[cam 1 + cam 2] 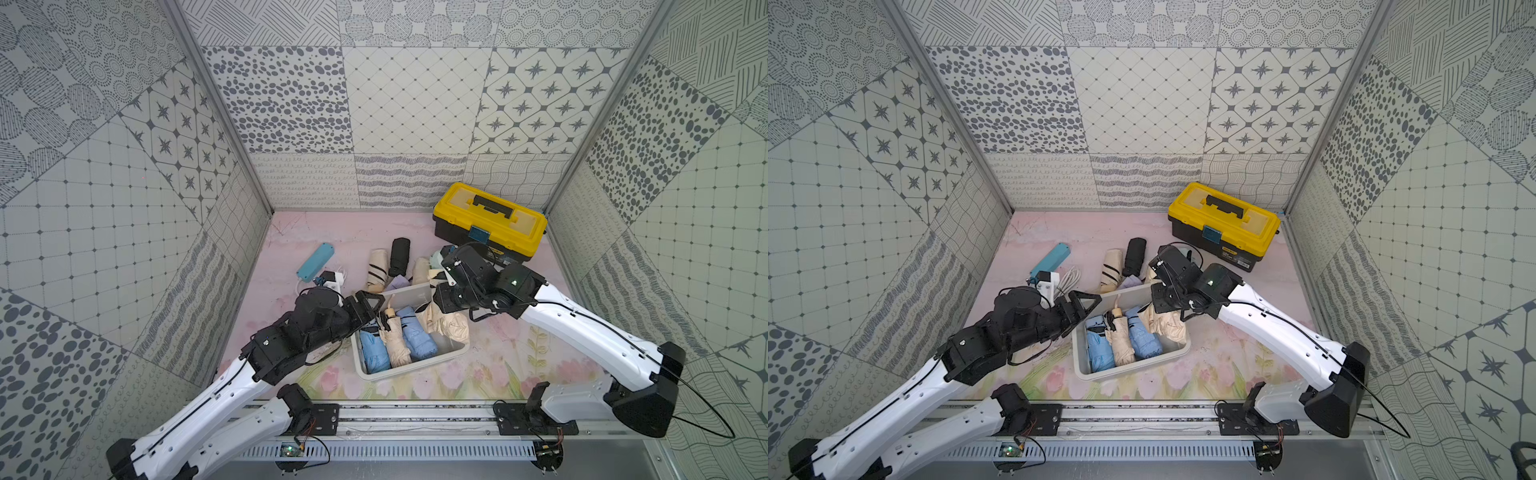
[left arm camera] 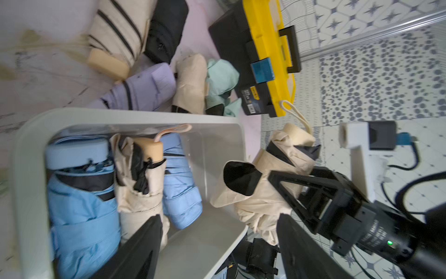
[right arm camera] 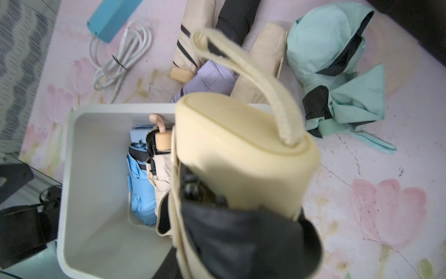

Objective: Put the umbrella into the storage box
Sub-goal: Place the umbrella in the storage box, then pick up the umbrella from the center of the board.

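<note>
Right gripper point(image 1: 441, 305) clenched on cream folded fabric umbrella point(image 3: 241, 154) above white plastic storage box point(image 3: 66, 181).
Over right rim; left gripper point(image 2: 218, 217) spread, empty, at left rim.

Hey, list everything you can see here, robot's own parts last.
storage box: one, white, table centre
boxed umbrellas: three, light blue, beige, light blue, side by side inside it
held umbrella: one, cream, above the box's right side
loose umbrellas: five, striped beige, black, lilac, plain beige, mint green, table beyond the box
toolbox: one, yellow lid on black, back right
power strip: one, teal with white cable, back left of the umbrellas
left gripper: one, black, open over the box's left edge
right gripper: one, black, shut on the held umbrella
</note>
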Robot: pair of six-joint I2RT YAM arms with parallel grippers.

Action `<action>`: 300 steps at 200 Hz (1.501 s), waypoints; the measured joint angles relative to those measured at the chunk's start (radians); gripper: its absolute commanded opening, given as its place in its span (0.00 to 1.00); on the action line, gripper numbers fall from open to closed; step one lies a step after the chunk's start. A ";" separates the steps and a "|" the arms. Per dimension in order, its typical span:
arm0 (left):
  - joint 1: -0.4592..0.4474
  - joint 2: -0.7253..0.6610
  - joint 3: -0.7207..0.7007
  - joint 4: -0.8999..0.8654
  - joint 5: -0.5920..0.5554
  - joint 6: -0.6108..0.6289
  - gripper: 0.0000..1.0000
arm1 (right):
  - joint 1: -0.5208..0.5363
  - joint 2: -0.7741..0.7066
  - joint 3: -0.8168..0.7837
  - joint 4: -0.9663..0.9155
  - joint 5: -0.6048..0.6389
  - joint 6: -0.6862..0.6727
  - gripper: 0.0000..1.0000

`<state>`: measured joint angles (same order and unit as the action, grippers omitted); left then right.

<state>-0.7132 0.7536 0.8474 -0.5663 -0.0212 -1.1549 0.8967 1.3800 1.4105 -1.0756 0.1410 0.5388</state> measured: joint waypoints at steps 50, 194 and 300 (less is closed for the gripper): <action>0.000 0.010 0.032 -0.229 -0.036 -0.013 0.77 | 0.038 0.137 0.069 -0.115 0.052 -0.073 0.27; 0.000 0.056 -0.064 -0.311 0.019 -0.026 0.51 | 0.040 0.334 0.012 -0.070 0.031 -0.040 0.48; 0.000 0.115 -0.061 -0.297 0.022 0.005 0.47 | 0.057 0.155 -0.038 -0.042 0.065 0.021 0.54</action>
<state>-0.7128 0.8684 0.7860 -0.8631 0.0006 -1.1496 0.9539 1.5349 1.3727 -1.1175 0.2062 0.5594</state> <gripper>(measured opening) 0.470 0.551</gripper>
